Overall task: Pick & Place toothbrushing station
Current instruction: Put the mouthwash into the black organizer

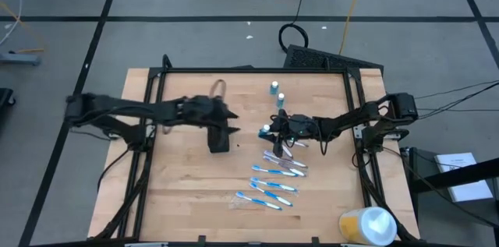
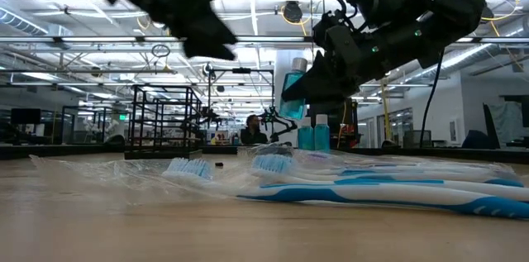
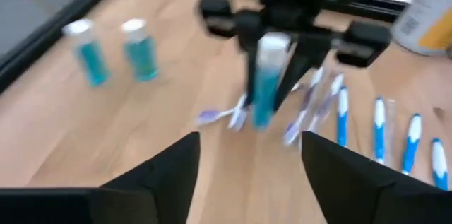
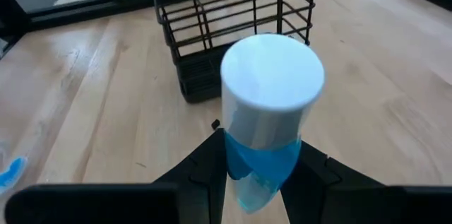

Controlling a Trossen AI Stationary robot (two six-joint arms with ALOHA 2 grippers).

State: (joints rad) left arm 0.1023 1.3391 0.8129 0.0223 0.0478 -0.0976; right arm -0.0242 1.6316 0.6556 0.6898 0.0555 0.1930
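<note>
The black mesh holder (image 1: 218,139) (image 4: 233,33) stands on its base at the table's middle left. Just above and behind it, my left gripper (image 1: 232,119) (image 3: 247,174) is open, with nothing between its fingers. My right gripper (image 1: 270,131) (image 4: 261,181) is at the table's middle, shut on a small blue tube with a white cap (image 4: 272,75) (image 3: 267,75). Two more blue tubes (image 1: 277,93) (image 3: 116,51) stand upright toward the far edge. Several blue-and-white toothbrushes (image 1: 273,181) (image 2: 372,192) lie in clear wrappers on the wood nearer the front. My right gripper pinches the tube's blue body (image 4: 260,159), below the white cap, between its two fingers (image 4: 205,171). The fingers come from the table's right, slanting slightly down. The tube (image 2: 293,88) is lifted clear of the table, cap end up and a little tilted.
A yellow-and-white round container (image 1: 368,226) lies at the near right corner. A black metal frame (image 1: 355,107) runs along the table's edges. Bare wood (image 1: 187,192) lies in front of the holder.
</note>
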